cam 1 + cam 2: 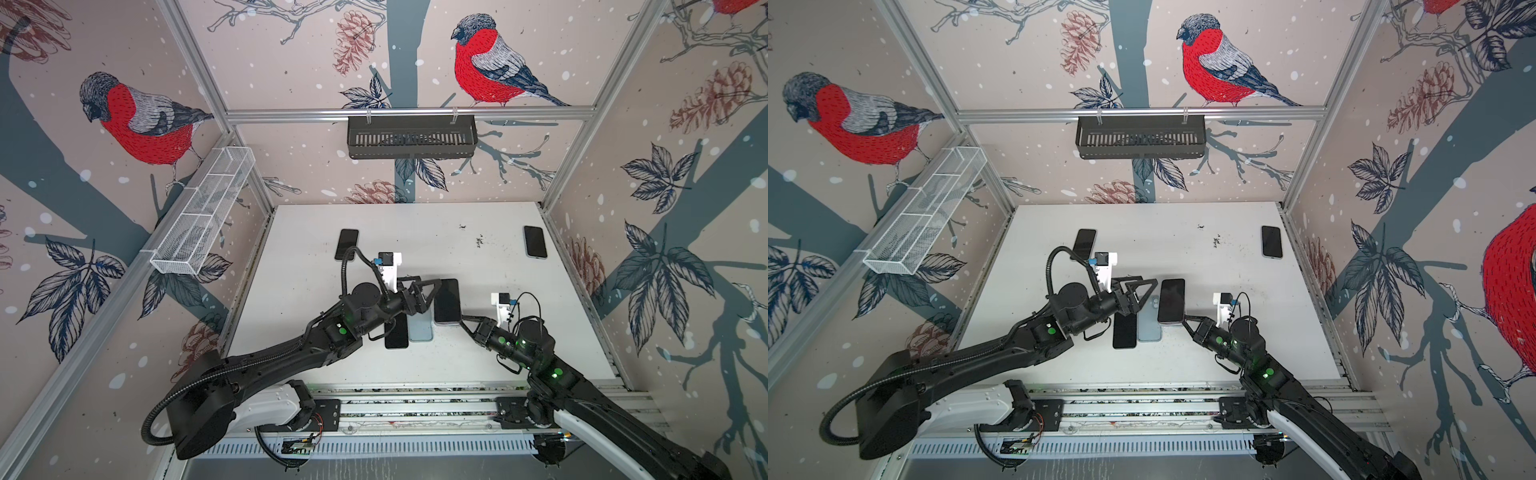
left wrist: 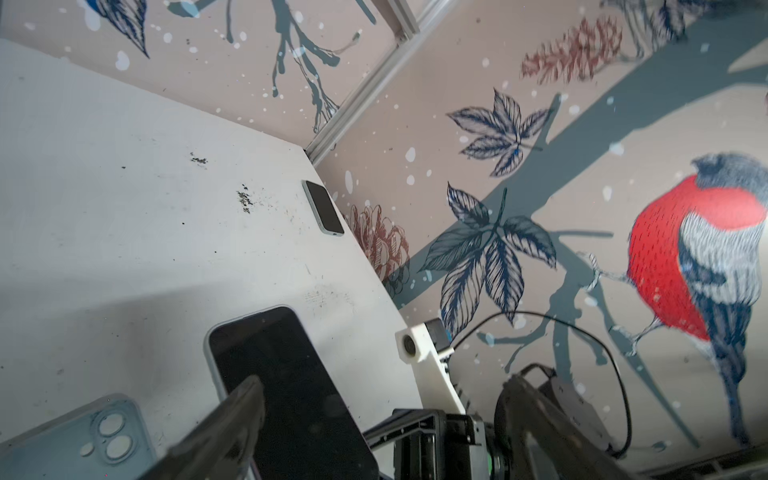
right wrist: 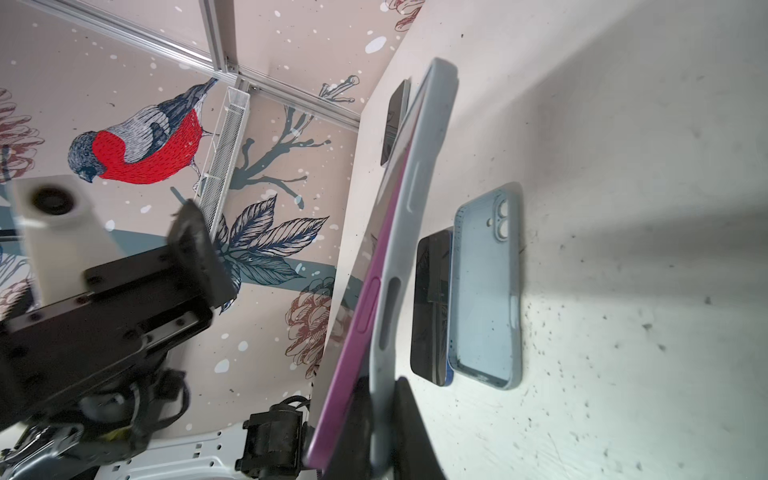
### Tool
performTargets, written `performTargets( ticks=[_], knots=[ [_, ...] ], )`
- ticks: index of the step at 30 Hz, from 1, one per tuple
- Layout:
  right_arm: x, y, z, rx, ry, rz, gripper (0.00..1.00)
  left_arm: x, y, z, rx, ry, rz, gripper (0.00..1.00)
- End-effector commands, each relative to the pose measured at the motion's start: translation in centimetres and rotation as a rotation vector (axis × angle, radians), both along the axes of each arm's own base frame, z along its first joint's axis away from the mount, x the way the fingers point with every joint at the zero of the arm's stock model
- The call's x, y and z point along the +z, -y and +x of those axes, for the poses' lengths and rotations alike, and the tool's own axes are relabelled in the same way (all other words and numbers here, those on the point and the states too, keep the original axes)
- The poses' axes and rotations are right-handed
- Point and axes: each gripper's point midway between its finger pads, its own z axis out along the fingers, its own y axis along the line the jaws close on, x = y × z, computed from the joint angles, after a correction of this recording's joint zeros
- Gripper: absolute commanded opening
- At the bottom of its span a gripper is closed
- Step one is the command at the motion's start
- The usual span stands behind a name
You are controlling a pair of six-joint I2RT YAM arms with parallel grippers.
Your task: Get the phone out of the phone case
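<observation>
The right gripper (image 1: 463,320) is clenching the near end of the purple phone's pale case and is holding it off the white table (image 1: 415,232), so that the phone is reaching out ahead of the fingertips with its dark screen facing up. In the right wrist view the pale phone case (image 3: 432,124) is wrapping the phone's far end, and the phone's purple side is showing along the case's rim; the phone's near end is tilted out of the case. The left gripper (image 1: 432,296) is standing released, jaws spread wide, just beside the phone's long edge on the side away from the right gripper. Whether a fingertip is touching the phone cannot be told. Below the left gripper, an empty light-blue case (image 1: 420,332) is lying on the table with a bare black phone (image 1: 396,336) just beside it. Two more phones are lying well apart from both grippers: a far-left phone (image 1: 347,243) beyond the left gripper, and a far-right phone (image 1: 535,242) beyond the right gripper.
</observation>
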Motion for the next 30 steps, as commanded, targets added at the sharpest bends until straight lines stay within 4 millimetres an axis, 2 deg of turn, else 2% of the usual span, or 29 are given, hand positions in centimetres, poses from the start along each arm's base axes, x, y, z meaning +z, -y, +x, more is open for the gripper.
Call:
performTargets(
  ticks=[1,5,12,15,17,19,30],
  knots=[
    [0.6,0.0,-0.1,0.016,0.029,0.011,0.00,-4.2,0.2,-1.3,0.016,0.134,0.392,0.89],
    [0.4,0.1,-0.1,0.016,0.024,0.013,0.00,-5.4,1.6,-3.6,-0.027,0.235,0.571,0.87],
    [0.1,0.1,-0.2,0.018,0.015,0.010,0.00,-8.4,4.3,-5.3,-0.091,0.311,0.779,0.83],
    [0.0,0.1,-0.3,0.020,0.011,0.008,0.00,-9.6,5.3,-5.3,-0.113,0.317,0.830,0.83],
    [0.1,0.1,-0.4,0.023,0.014,0.011,0.00,-10.8,5.1,-4.8,-0.083,0.317,0.880,0.83],
    [0.0,0.1,-0.5,0.025,0.012,0.011,0.00,-10.4,5.6,-4.3,-0.062,0.326,0.888,0.81],
    [-0.4,0.2,-0.9,0.036,0.012,0.021,0.00,-12.2,5.4,-3.0,0.010,0.305,1.005,0.75]
  ],
)
